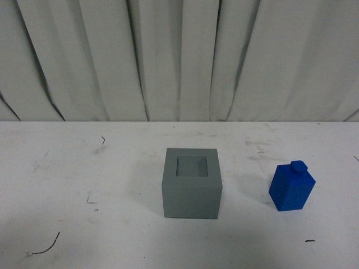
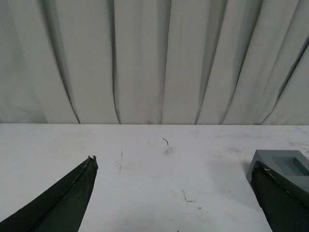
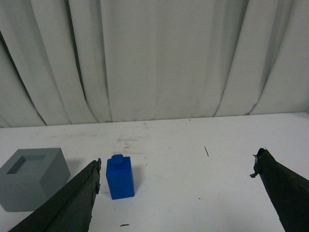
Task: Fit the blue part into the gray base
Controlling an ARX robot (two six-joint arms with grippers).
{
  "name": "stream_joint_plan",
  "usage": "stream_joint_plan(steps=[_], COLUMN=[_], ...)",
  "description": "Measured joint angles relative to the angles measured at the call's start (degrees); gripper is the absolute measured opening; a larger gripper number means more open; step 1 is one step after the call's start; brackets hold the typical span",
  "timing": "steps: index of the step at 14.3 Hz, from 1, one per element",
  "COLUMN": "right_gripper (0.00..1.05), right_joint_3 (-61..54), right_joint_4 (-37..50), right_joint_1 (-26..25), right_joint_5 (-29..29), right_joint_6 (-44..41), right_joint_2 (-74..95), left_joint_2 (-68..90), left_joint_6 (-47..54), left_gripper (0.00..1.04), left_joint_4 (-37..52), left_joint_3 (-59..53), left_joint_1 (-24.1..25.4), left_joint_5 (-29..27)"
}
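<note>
Nothing is done yet. I see the bright blue matte block [image 1: 291,188] standing apart from the matte gray recessed cube [image 1: 192,185], uninserted. The left gripper [image 2: 174,163] and right gripper [image 3: 178,158] gape wide, empty.

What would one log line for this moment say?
blue part: upright, right of gray base, not inserted | recess: empty | left hand: open | right hand: open

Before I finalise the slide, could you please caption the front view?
The blue part stands upright on the white table, right of the gray base, whose square recess is empty.
</note>
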Motion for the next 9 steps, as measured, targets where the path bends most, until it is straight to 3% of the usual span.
stream_joint_plan(steps=[9], right_gripper=[0.98], right_joint_3=[0.0], right_joint_4=[-0.02], right_joint_1=[0.0], right_joint_5=[0.0], right_joint_6=[0.0], right_joint_2=[0.0], left_joint_2=[0.0], left_joint_6=[0.0], left_gripper=[0.98], left_joint_4=[0.0], left_joint_3=[0.0], left_joint_1=[0.0], left_joint_5=[0.0])
